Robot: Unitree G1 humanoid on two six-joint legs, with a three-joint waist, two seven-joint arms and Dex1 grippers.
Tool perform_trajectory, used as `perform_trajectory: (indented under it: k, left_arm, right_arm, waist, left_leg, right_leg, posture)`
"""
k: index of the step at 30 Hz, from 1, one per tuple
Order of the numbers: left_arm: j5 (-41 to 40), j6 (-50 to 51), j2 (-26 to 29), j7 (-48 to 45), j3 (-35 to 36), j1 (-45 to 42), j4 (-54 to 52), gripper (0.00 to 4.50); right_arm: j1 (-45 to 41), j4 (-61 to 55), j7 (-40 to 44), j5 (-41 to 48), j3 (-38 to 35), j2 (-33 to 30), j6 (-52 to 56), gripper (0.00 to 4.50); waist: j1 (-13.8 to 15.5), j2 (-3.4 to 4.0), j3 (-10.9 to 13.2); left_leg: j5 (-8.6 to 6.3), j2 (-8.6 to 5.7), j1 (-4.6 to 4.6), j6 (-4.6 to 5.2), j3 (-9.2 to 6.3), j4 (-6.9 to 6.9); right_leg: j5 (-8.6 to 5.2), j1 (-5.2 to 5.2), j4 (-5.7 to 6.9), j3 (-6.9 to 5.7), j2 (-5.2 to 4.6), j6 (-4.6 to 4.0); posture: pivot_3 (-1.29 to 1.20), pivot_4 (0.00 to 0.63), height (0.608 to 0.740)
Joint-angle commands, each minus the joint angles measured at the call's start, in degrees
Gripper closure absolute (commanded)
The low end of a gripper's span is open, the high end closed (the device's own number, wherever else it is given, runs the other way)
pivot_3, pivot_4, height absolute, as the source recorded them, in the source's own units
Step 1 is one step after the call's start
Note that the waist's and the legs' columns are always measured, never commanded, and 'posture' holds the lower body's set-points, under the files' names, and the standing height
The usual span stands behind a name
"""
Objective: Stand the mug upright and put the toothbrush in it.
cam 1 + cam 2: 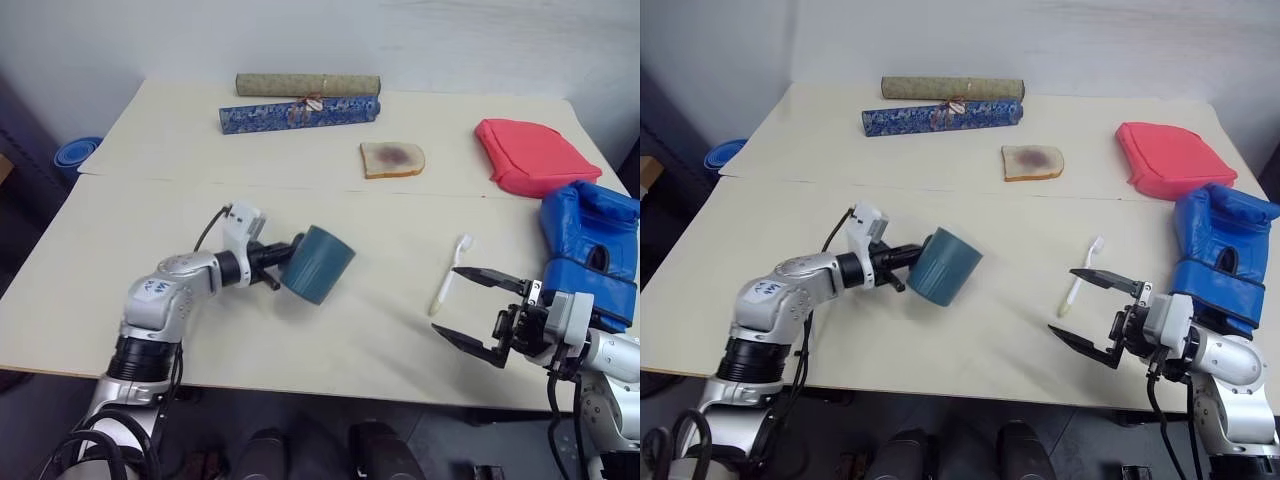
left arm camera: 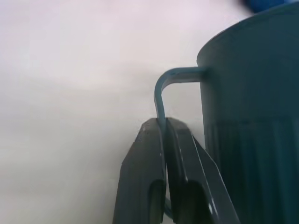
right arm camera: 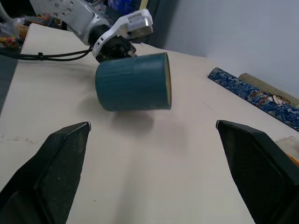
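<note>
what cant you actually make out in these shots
- Mug: in both eye views its mouth faces away, so the inside is hidden by its own wall; its handle is covered by the left hand.
- Toothbrush: the bristles are too small to make out in the eye views.
- Blue boxing glove: cut off by the left eye view's edge, and partly hidden behind the right hand.

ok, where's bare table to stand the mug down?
Bare: the table patch between mug and toothbrush, and the near-left stretch beside the left claw. Crowded: right edge, with the red pad, blue boxing glove and right claw.
</note>
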Motion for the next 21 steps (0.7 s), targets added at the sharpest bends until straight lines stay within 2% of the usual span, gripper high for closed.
perform_trajectory:
  k: [1,5,8,12,16,17,18,21]
  left_arm:
    - [10.25,-23.39,-2.33,0.34,-3.63,-3.04,7.49,4.48]
    - [17.70,-41.86,-7.18,5.67,-4.82,-7.11,20.20,4.48]
    - [21.24,-51.57,-9.45,7.61,-5.59,-8.75,28.91,4.48]
    - [20.08,-56.70,-12.84,7.87,-3.97,-9.69,35.92,4.48]
    - [18.48,-56.58,-12.99,4.28,-3.34,-8.88,34.77,4.48]
    - [18.15,-55.32,-12.43,3.75,-3.03,-8.23,33.28,3.97]
    - [17.38,-54.17,-11.83,2.74,-2.63,-7.42,31.51,3.79]
    - [15.77,-50.31,-10.30,0.98,-1.61,-5.15,26.18,2.86]
  right_arm:
    - [-0.74,-3.47,-1.67,0.38,-1.05,-0.06,1.10,0.00]
    - [-1.21,-4.37,-2.50,0.23,-0.75,0.20,1.98,0.00]
    - [-1.53,-5.11,-3.29,0.07,-0.55,0.54,2.34,0.00]
    - [-1.48,-5.72,-4.06,0.03,-0.61,1.07,2.01,0.00]
    - [-0.91,-6.27,-4.47,-0.12,-0.79,1.46,1.81,0.00]
    - [-0.63,-6.37,-4.52,-0.16,-0.91,1.54,1.63,0.00]
    - [-0.38,-6.44,-4.68,-0.22,-1.07,1.62,1.44,0.00]
    - [0.18,-6.48,-4.82,-0.35,-1.43,1.69,1.10,0.00]
  waist:
    - [0.00,-0.01,0.00]
    - [0.10,-0.03,0.02]
    - [0.14,-0.04,0.02]
    - [0.14,-0.04,0.02]
    - [0.14,-0.04,0.02]
    - [0.13,-0.04,0.02]
    - [0.11,-0.04,0.02]
    - [-0.05,-0.04,0.02]
  left_leg:
    - [0.00,0.00,0.00,0.00,0.01,0.00]
    - [-0.02,0.00,-0.02,0.04,0.07,0.01]
    - [-0.04,0.00,-0.03,0.08,0.11,0.00]
    - [-0.05,0.01,-0.08,0.10,0.19,-0.01]
    - [-0.05,0.01,-0.10,0.10,0.25,0.02]
    - [-0.05,0.01,-0.10,0.10,0.25,0.02]
    - [-0.05,0.01,-0.10,0.10,0.25,0.02]
    - [-0.05,0.04,-0.15,0.10,0.25,0.00]
  right_leg:
    - [0.00,0.00,0.00,0.00,0.01,0.00]
    - [0.02,-0.02,-0.02,0.03,0.02,0.04]
    - [0.03,-0.06,-0.02,0.05,0.02,0.05]
    - [0.03,-0.19,0.05,0.06,0.01,0.05]
    - [0.03,-0.25,0.11,0.06,0.01,0.05]
    - [0.03,-0.25,0.11,0.06,0.00,0.05]
    - [0.03,-0.26,0.12,0.07,0.00,0.05]
    - [0.03,-0.35,0.16,0.11,0.00,0.05]
  posture:
    - [0.00,0.150,0.740]
    - [0.00,0.150,0.740]
    - [0.00,0.150,0.740]
    - [0.00,0.150,0.740]
    - [0.00,0.150,0.740]
    - [0.00,0.150,0.740]
    - [0.00,0.150,0.740]
    - [0.00,0.150,0.740]
